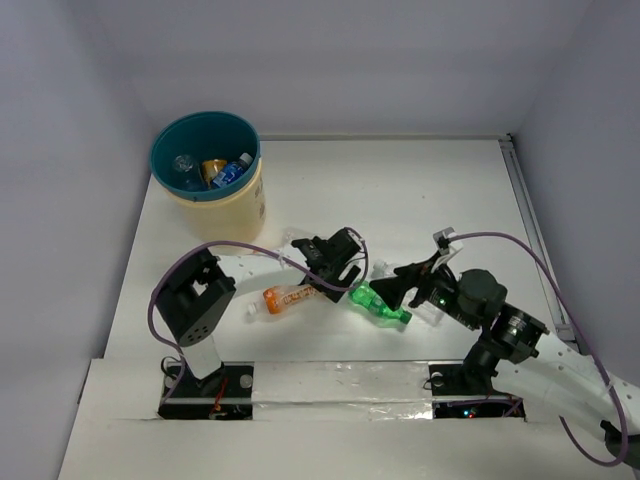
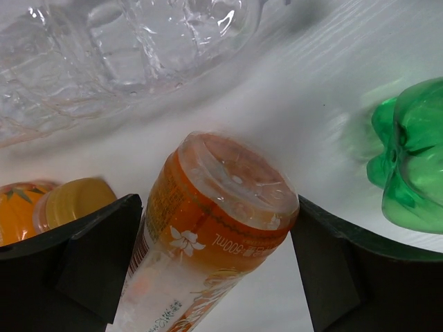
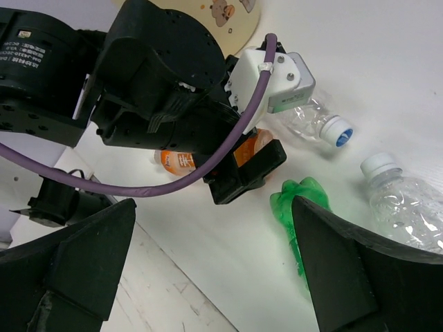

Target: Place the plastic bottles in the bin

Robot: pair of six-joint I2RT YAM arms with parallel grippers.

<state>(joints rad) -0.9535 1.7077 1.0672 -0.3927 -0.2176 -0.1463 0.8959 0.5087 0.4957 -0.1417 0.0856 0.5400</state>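
Note:
The bin (image 1: 258, 195) stands at the back left with a few bottles inside. An orange bottle (image 1: 290, 297) lies on the table. My left gripper (image 1: 335, 270) is open and straddles its base end; in the left wrist view the gripper (image 2: 218, 259) has a finger close against each side of the bottle (image 2: 214, 228). A second orange bottle (image 2: 41, 207) with a yellow cap lies just left. The green bottle (image 1: 380, 305) lies to the right. My right gripper (image 1: 402, 285) is open and empty above it; the bottle (image 3: 304, 214) sits by its right finger.
Clear bottles lie behind the grippers: one with a blue cap (image 3: 318, 124), one with a white cap (image 3: 408, 200); one fills the top of the left wrist view (image 2: 124, 48). The left arm (image 3: 138, 76) crosses in front of the right wrist camera. The near table edge (image 3: 173, 304) is close.

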